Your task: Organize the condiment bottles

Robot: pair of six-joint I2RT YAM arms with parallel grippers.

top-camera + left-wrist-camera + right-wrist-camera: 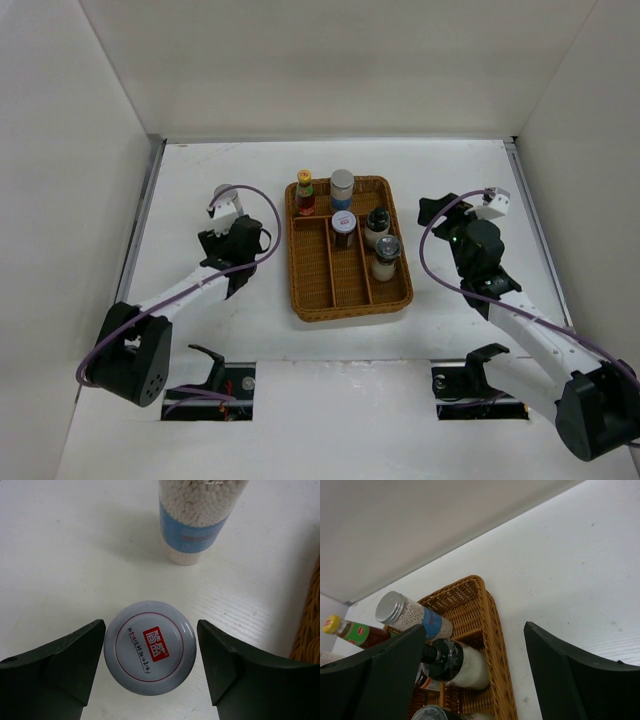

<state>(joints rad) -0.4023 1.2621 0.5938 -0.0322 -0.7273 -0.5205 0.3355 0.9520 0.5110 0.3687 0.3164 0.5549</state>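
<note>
White table (200, 300) and walls (330, 60) frame the scene: your left gripper (151, 647) is spread wide around the white-lidded jar (149, 652), left of the wicker tray (350, 312), with a blue-banded bottle (197, 522) standing just beyond it on the table. Your right gripper (475, 650) hangs wide open and empty, right of the tray, which holds five more bottles (343, 230).

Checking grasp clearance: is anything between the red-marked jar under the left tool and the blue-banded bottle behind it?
Nothing: in the left wrist view only bare white table separates the jar from the bottle. The open left tool straddles the jar.
</note>
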